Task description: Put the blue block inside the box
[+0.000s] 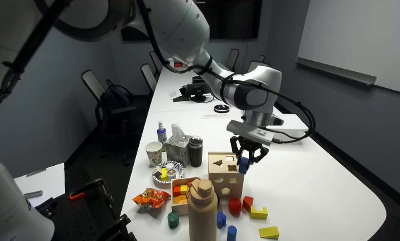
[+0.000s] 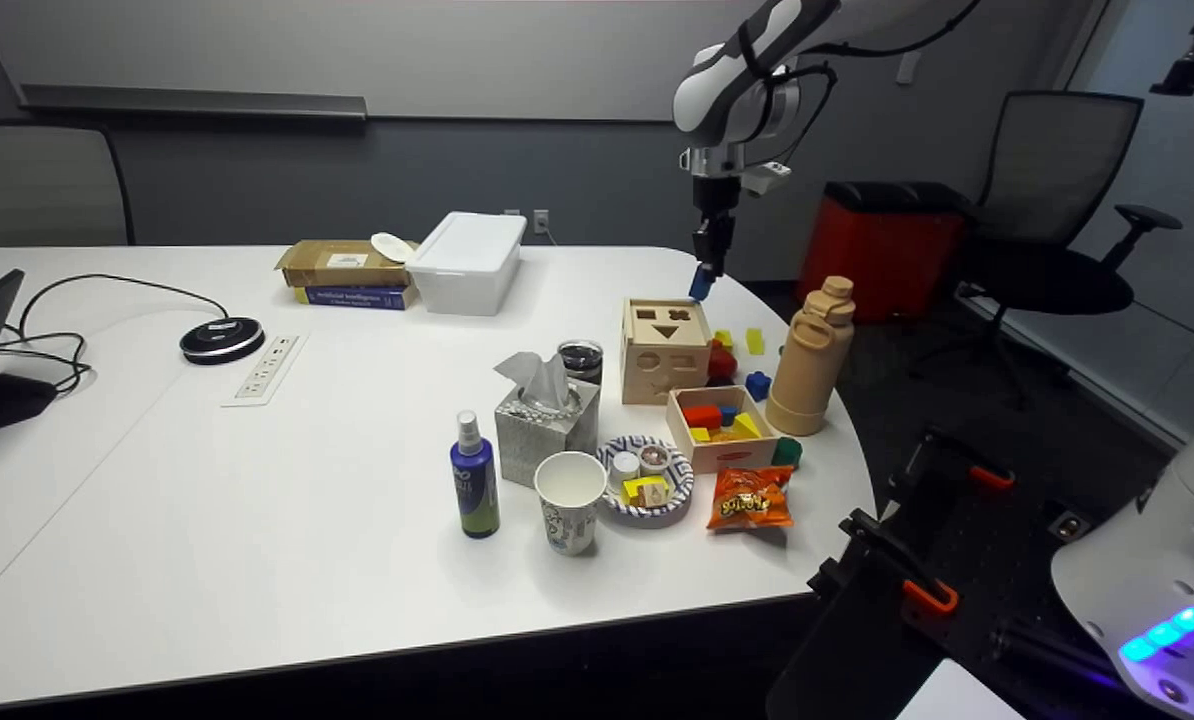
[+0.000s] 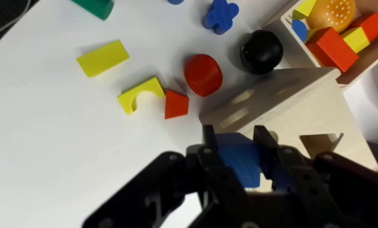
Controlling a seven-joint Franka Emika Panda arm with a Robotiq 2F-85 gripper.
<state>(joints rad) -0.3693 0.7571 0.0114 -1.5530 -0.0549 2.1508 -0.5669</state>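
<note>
Just by one top edge of the light wooden cube-shaped sorter box (image 1: 225,183), your black two-fingered claw (image 3: 235,136) pinches the blue rectangular block (image 1: 244,165), long axis slanting downward; the square hole (image 1: 230,158) sits inward from it, so you'd likely shift across before lowering.

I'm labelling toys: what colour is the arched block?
Yellow; the wrist view shows the arched block best.

Counter (image 2: 357,450), in an exterior view. Toward the near edge: spray bottle (image 2: 475,485), paper cup (image 2: 570,505) and patterned bowl (image 2: 681,490). Near-right corner: orange snack bag (image 2: 750,498). Close to the right edge: tan flask (image 2: 807,370). Toward the far edge: lidded white bin (image 2: 467,280); cardboard carton (image 2: 307,265) resting on a book (image 2: 357,298). Beyond the right edge: office chair (image 2: 1067,290).
</note>
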